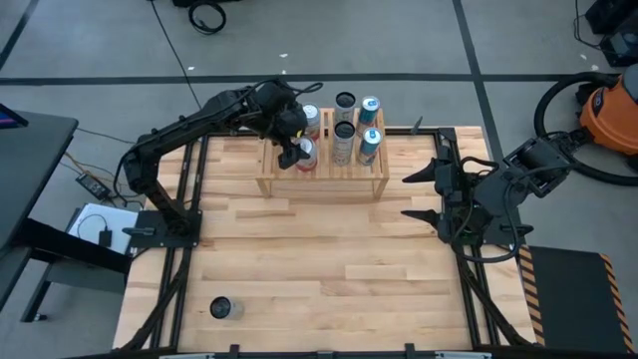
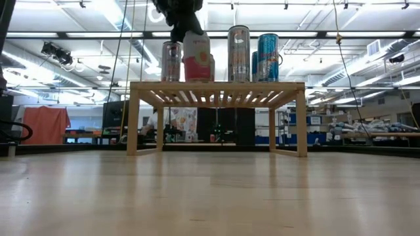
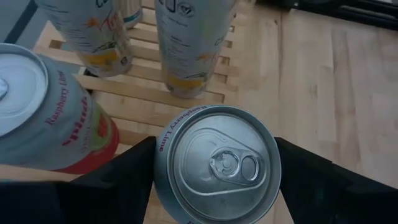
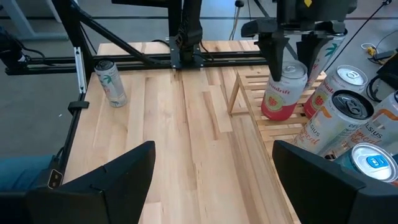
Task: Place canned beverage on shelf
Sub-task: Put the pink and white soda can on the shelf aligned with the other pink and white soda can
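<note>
The pale wood shelf (image 1: 321, 185) stands at the table's far middle with several cans upright on its slatted top. My left gripper (image 1: 292, 153) reaches over the shelf's left part and is shut on a white-and-red Raspberry Lime can (image 1: 307, 154), which stands next to a like can (image 3: 50, 118). Two tall cans (image 3: 193, 43) stand just to its right. My right gripper (image 1: 411, 196) hangs open over the table's right side, away from the shelf. One more can (image 1: 220, 308) stands on the table at the near left. My left gripper pinches the can's upper side walls (image 3: 163, 163), just below its top rim, between its two fingers (image 3: 124, 180). The fingers come slanting down from above and from the table's left. The can is upright, base (image 4: 277, 116) at the shelf's slats; whether it rests there I cannot tell.
Other cans crowd the shelf's far and right part (image 1: 357, 125). The bare wooden tabletop (image 1: 329, 269) spreads in front of the shelf. Dark frame rails (image 1: 184, 259) run along the table's left and right sides. An orange vacuum (image 1: 613, 110) sits beyond the right edge.
</note>
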Action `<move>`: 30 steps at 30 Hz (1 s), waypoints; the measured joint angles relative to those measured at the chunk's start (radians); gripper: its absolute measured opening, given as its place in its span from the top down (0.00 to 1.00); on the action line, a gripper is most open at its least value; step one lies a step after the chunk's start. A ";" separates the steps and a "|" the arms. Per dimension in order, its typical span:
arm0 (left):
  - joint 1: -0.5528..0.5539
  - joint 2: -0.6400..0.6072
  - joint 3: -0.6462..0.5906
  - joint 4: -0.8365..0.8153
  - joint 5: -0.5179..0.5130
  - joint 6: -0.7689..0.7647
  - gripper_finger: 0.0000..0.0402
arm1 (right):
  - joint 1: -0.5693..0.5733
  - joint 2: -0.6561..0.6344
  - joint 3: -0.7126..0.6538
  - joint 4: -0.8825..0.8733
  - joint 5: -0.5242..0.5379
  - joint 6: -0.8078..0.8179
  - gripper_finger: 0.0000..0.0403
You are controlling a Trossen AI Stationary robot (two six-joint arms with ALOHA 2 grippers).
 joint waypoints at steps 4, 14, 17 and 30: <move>0.004 0.000 0.000 0.001 0.005 0.000 0.28 | 0.000 0.000 0.000 0.000 0.000 0.000 0.17; 0.002 0.000 0.000 0.014 0.049 -0.002 0.28 | 0.000 0.000 0.000 0.000 0.000 0.000 0.17; 0.003 0.000 0.000 0.034 0.046 0.000 0.27 | 0.000 0.000 0.000 0.000 0.000 0.000 0.17; 0.021 0.030 0.001 0.035 0.033 -0.030 0.22 | 0.001 0.000 0.000 0.000 -0.005 0.003 0.17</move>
